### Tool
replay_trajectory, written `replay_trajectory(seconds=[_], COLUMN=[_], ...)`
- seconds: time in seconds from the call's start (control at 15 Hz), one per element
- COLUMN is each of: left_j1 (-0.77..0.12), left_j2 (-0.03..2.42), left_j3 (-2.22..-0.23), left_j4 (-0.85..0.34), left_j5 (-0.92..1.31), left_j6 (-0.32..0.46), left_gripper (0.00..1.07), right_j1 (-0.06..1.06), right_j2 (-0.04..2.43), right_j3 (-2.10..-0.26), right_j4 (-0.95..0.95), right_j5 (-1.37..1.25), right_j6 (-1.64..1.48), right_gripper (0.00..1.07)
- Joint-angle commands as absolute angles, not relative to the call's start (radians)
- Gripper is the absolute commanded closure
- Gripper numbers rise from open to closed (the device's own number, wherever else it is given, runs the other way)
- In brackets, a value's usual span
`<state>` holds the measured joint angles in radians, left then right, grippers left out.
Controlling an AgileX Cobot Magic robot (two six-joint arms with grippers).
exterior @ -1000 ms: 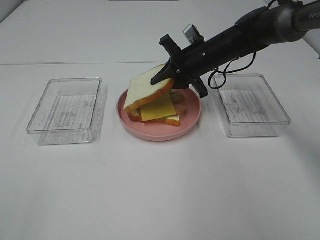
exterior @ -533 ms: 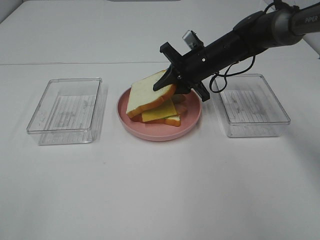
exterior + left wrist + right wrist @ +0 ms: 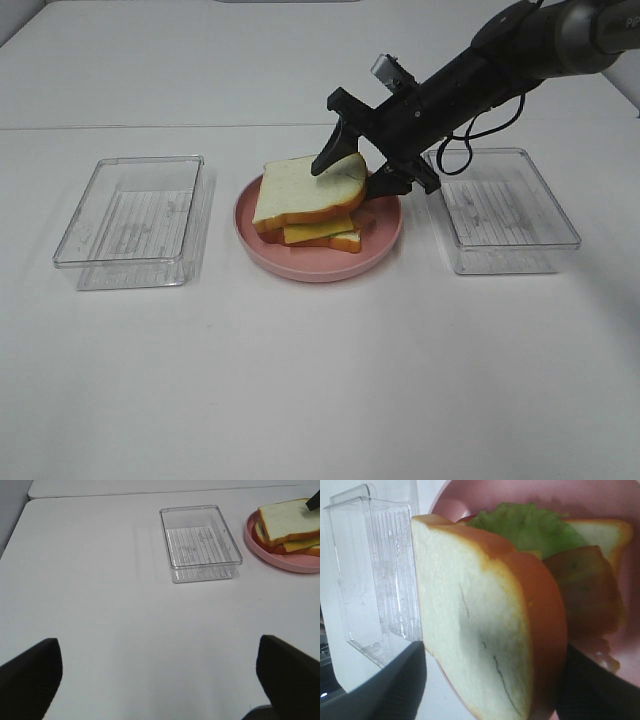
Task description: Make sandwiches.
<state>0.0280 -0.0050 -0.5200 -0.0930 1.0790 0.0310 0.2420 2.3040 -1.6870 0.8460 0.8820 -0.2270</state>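
Observation:
A toy sandwich (image 3: pixel 305 210) is stacked on the pink plate (image 3: pixel 320 270) at the table's middle. Its white top bread slice (image 3: pixel 300 190) lies on yellow cheese (image 3: pixel 315 230) and a lower slice. My right gripper (image 3: pixel 350 178) reaches in from the right and stands open, with one finger above the slice's right edge and one beside it. The right wrist view shows the slice (image 3: pixel 475 630) between my spread fingers (image 3: pixel 395 685), with green lettuce (image 3: pixel 530 525) behind it. My left gripper (image 3: pixel 160 680) hangs open and empty over bare table, far from the sandwich (image 3: pixel 290 522).
A clear plastic container (image 3: pixel 135 215) sits left of the plate and another one (image 3: pixel 505 205) sits right of it, under my right arm. The left wrist view shows the left container (image 3: pixel 200 542) and the plate's rim (image 3: pixel 280 562).
The top bread slice has come down some but still lies tilted on the stack. My right gripper's jaws have spread apart around it. The left arm has not moved.

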Motion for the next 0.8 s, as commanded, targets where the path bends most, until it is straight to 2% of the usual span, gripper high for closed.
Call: replay_trajectory(seconds=[0.07, 0.13, 0.2, 0.4, 0.53, 0.67, 0.8], left_j1=[0.026, 0.026, 0.026, 0.026, 0.026, 0.026, 0.026], left_j2=[-0.024, -0.024, -0.024, -0.024, -0.024, -0.024, -0.024], left_j3=[-0.517, -0.517, -0.517, -0.517, -0.517, -0.517, -0.517], left_j4=[-0.103, -0.103, -0.103, -0.103, -0.103, -0.103, -0.103], left_j5=[1.075, 1.075, 1.075, 1.075, 1.075, 1.075, 1.075], left_j6=[0.026, 0.026, 0.026, 0.026, 0.026, 0.027, 0.027], left_gripper=[0.09, 0.09, 0.09, 0.09, 0.09, 0.09, 0.09], right_j1=[0.243, 0.243, 0.243, 0.243, 0.244, 0.244, 0.237], right_j2=[2.255, 2.243, 2.203, 2.134, 2.076, 2.059, 2.059], right_j3=[-1.69, -1.69, -1.69, -1.69, -1.715, -1.75, -1.823], right_j4=[0.721, 0.685, 0.542, 0.403, 0.24, 0.139, -0.067], right_j5=[0.878, 0.878, 0.886, 0.886, 0.936, 1.005, 1.149], right_j6=[-0.18, -0.168, -0.11, -0.014, 0.048, 0.121, 0.186], right_gripper=[0.41, 0.41, 0.41, 0.39, 0.23, 0.15, 0.15])
